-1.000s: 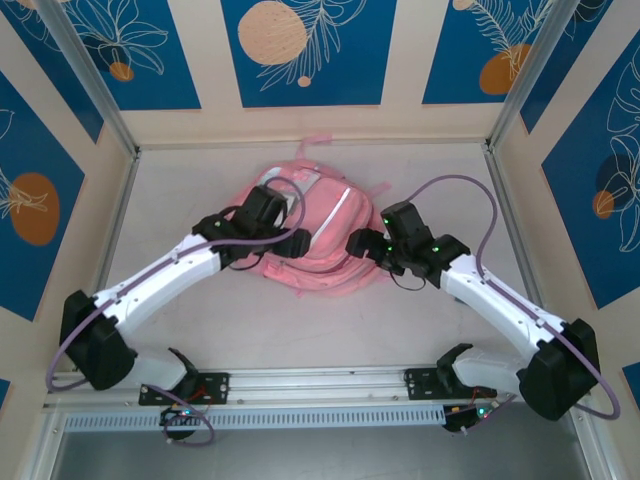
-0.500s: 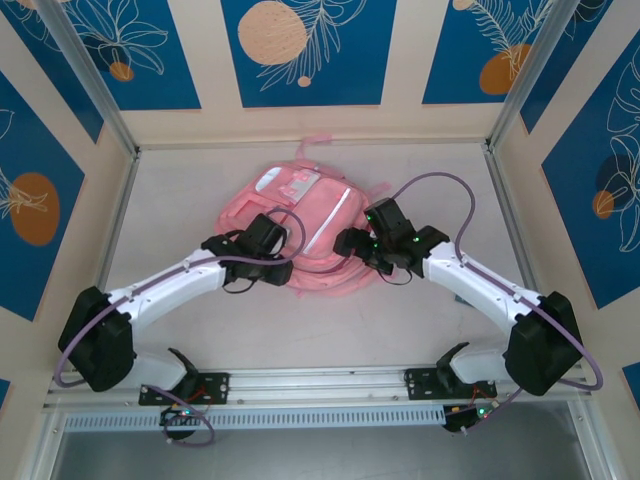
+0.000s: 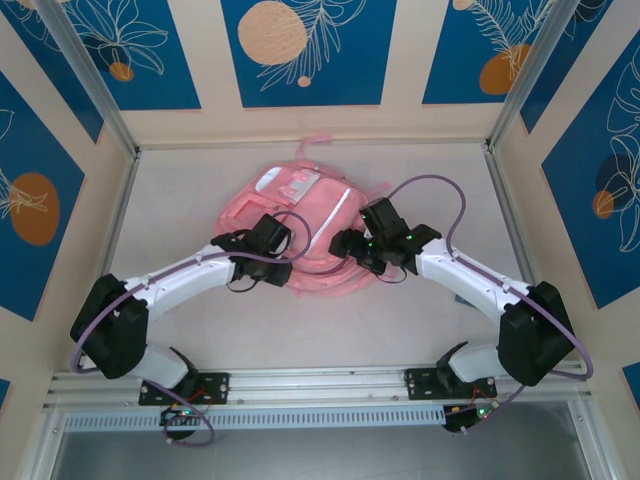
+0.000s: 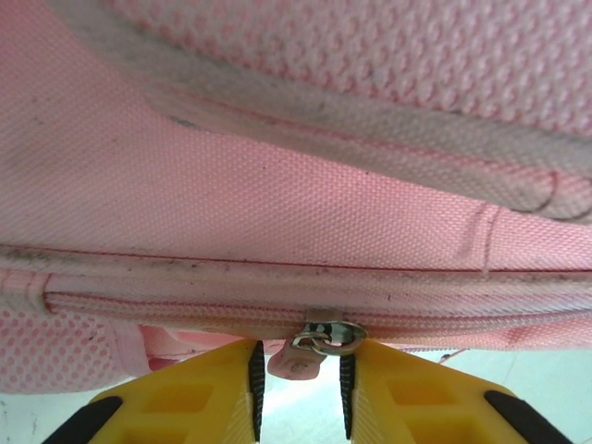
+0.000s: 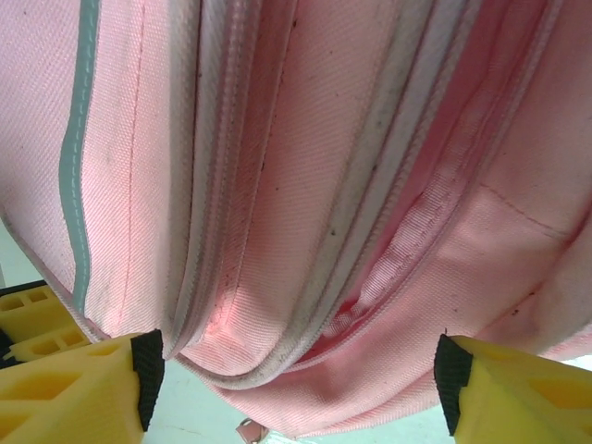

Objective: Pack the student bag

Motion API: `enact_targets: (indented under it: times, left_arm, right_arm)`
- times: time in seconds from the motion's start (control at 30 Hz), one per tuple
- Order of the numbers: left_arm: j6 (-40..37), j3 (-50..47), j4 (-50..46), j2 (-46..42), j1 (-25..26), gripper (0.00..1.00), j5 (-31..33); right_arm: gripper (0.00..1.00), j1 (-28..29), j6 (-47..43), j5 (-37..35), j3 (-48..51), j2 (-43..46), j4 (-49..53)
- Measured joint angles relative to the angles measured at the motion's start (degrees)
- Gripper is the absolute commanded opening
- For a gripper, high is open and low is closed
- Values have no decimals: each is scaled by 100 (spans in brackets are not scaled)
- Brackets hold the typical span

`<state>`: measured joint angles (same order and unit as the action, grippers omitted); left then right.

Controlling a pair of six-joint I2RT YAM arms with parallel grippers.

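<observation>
The student bag (image 3: 300, 200) is a large pink backpack lying flat in the middle of the table. My left gripper (image 3: 285, 272) is at its near left edge. In the left wrist view the yellow fingers (image 4: 203, 398) stand close together, still open, either side of a pink zipper pull (image 4: 303, 361) on a metal ring; a sliver of light shows beside the tab. My right gripper (image 3: 342, 245) is at the bag's near right side. In the right wrist view it (image 5: 296, 384) is wide open, with a bulging seam of the bag (image 5: 305, 185) between its pads (image 5: 148, 375).
Patterned walls and aluminium posts (image 3: 100, 90) enclose the table on three sides. A metal rail (image 3: 320, 385) runs along the near edge by the arm bases. Bare tabletop (image 3: 330, 330) lies between the bag and the rail. A second small pull tab (image 5: 248, 430) hangs under the bag.
Both wrists have come in and down to the bag's near edge. The left jaws have narrowed a lot around the zipper pull. The right jaws have closed a little.
</observation>
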<state>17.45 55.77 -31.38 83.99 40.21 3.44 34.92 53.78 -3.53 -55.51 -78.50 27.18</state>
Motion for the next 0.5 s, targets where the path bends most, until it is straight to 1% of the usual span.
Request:
enact_targets:
  times: [0.1, 0.2, 0.33, 0.4, 0.5]
  left_arm:
    - [-105, 0, 42, 35, -11, 34, -31]
    - [-197, 0, 52, 66, -26, 35, -83]
    - [-350, 0, 55, 109, -39, 28, -258]
    - [-404, 0, 55, 146, -39, 26, -372]
    - [-448, 0, 61, 153, -39, 26, -560]
  right_arm:
    - [76, 2, 0, 98, 0, -50, -61]
    - [75, 9, 0, 164, 0, -59, -105]
    - [73, 39, -2, 251, 0, -59, -186]
    - [72, 61, -4, 271, -9, -83, -229]
    - [71, 90, -4, 273, -44, -166, -251]
